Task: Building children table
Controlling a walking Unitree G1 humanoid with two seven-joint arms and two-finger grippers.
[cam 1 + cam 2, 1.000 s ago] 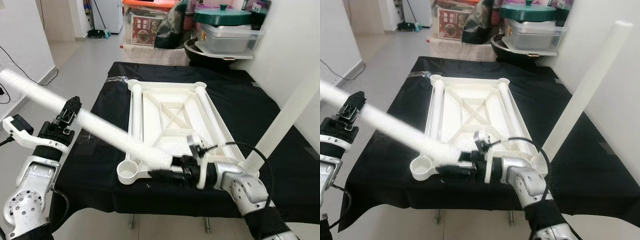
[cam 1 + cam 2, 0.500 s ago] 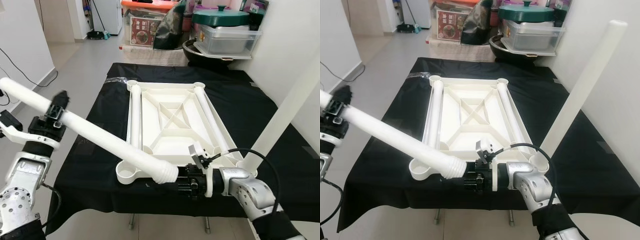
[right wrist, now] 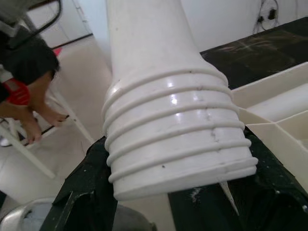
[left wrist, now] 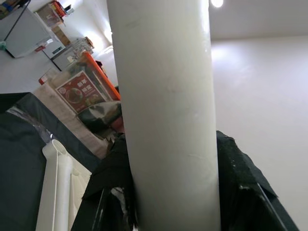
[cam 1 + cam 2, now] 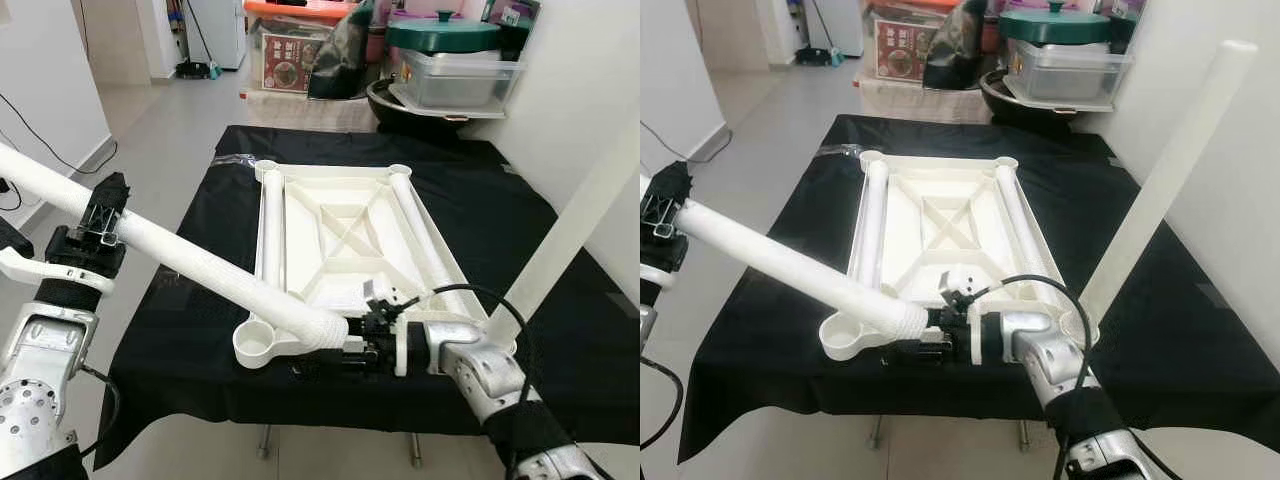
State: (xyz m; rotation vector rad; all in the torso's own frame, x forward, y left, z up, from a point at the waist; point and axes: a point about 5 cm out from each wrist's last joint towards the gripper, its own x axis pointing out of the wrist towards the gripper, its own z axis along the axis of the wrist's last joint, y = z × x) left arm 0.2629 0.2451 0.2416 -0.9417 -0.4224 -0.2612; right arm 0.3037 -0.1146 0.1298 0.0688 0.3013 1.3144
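An upturned white table top [image 5: 330, 172] lies on a black-covered table [image 5: 190, 250]. Two white legs [image 5: 271, 225] [image 5: 420, 235] lie along its sides. One leg [image 5: 1170, 170] stands upright in the near right corner socket. The near left socket [image 5: 256, 345] is an open cup. A long white leg [image 5: 200, 262] slants over the table's left edge. My left gripper [image 5: 95, 215] is shut on its upper part [image 4: 166, 120]. My right gripper [image 5: 352, 345] is shut on its threaded end [image 3: 178, 139], which hangs just right of the near left socket.
Behind the table stand storage boxes [image 5: 290, 50], a black bowl [image 5: 400, 105] and a clear tub with a green-lidded pot [image 5: 445, 35]. A white wall runs along the right. Open floor lies to the left. A person's legs [image 3: 29, 110] show in the right wrist view.
The held leg's threaded end has dipped slightly, still beside the near left socket. My right gripper went with it; the left gripper rose slightly.
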